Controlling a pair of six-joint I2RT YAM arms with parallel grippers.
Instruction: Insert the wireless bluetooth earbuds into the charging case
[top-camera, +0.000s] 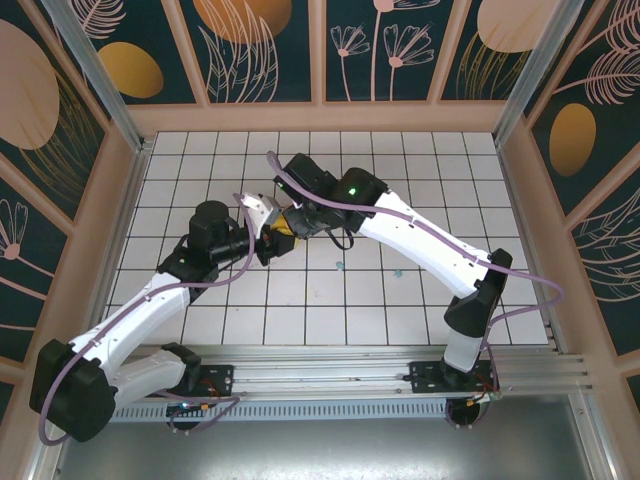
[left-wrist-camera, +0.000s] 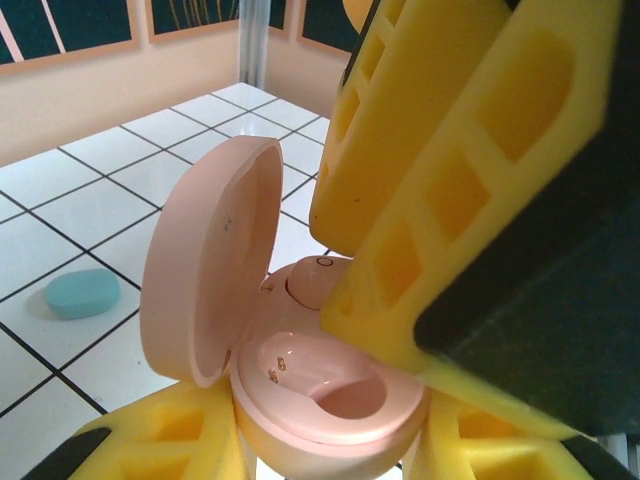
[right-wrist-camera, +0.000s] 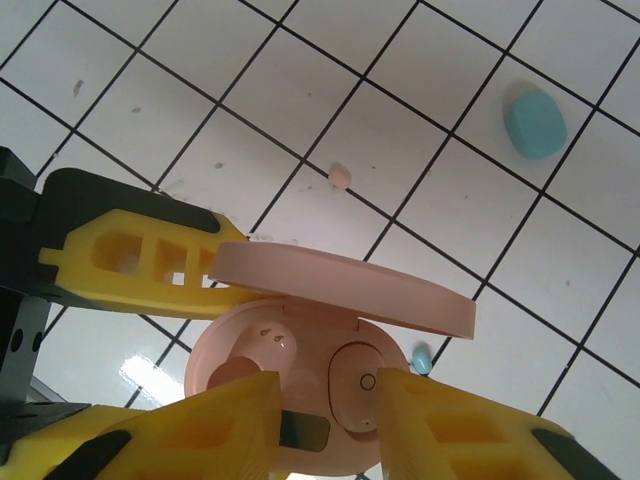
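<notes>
The left gripper (left-wrist-camera: 330, 455) pinches the open charging case (left-wrist-camera: 205, 270) to steady it, while the right gripper (right-wrist-camera: 330, 420), its fingers slightly parted, hovers over a seated pink earbud (right-wrist-camera: 362, 385).

the left arm (top-camera: 130, 325) climbs from its base at the lower left of the overhead frame, bends and reaches in toward the centre. the right arm (top-camera: 420, 235) rises from the lower right and arches over to meet it just left of the middle. the left gripper (top-camera: 262, 214) is clamped on the open pink charging case (left-wrist-camera: 200, 280), one finger on each side. the right gripper (right-wrist-camera: 325, 420) points down at that case, its yellow fingers (right-wrist-camera: 200, 425) slightly parted, gripping nothing.
</notes>
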